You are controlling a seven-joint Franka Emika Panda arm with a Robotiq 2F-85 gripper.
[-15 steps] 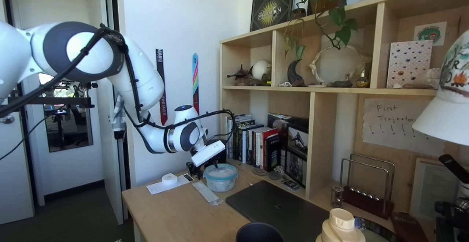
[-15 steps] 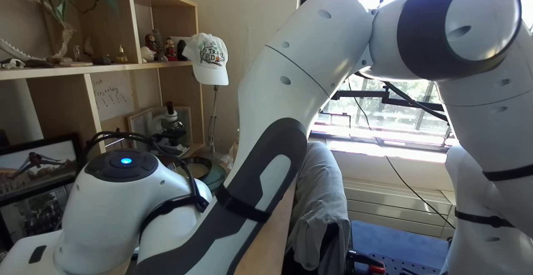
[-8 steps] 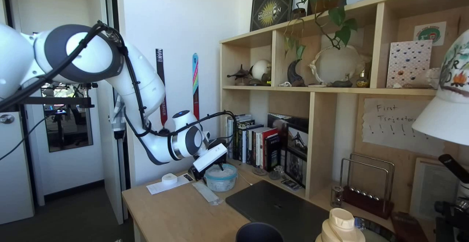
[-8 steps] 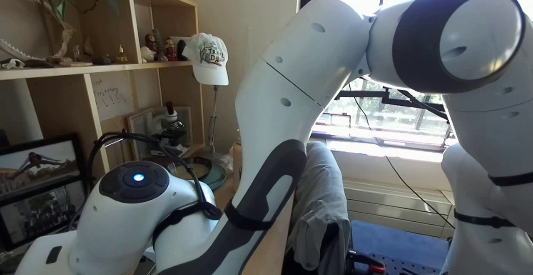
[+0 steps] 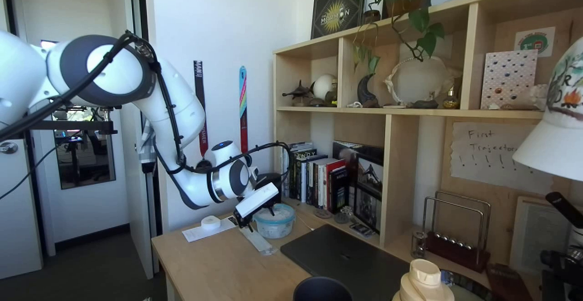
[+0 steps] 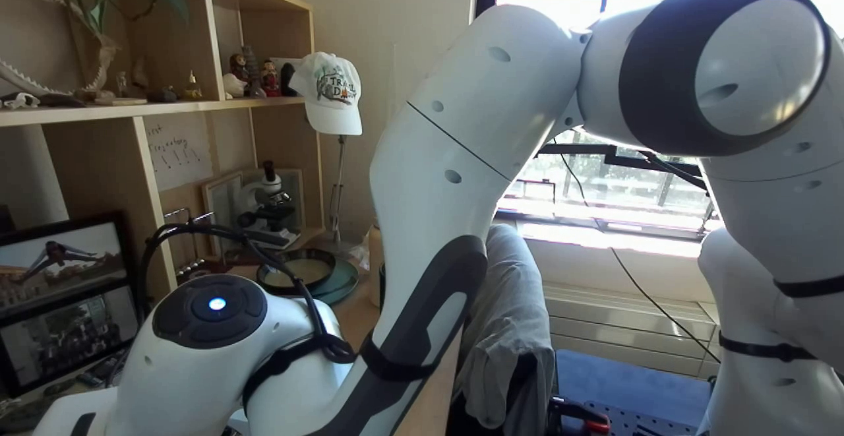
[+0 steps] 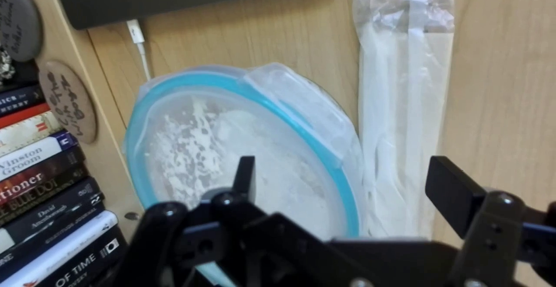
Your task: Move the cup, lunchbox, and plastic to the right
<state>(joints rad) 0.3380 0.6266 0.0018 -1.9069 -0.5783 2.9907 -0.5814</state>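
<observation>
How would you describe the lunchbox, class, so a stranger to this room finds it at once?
Start at the wooden shelf, then the desk in front. By one corner of the dark laptop, near the row of books, sits the lunchbox. Unlike the long, flat plastic packet beside it, it is round and deep, with a blue-rimmed lid.

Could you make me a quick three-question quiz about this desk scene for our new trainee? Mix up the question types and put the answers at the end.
1. True or false: in the wrist view, the jaws of the gripper stand open.

2. Multiple choice: in the wrist view, what lies beside the lunchbox?
A. the white cap
B. the plastic packet
C. the microscope

3. Short answer: in an exterior view, which is nearer the camera, the cup or the lunchbox?

Key:
1. True
2. B
3. The cup, at the bottom edge of the picture
</observation>
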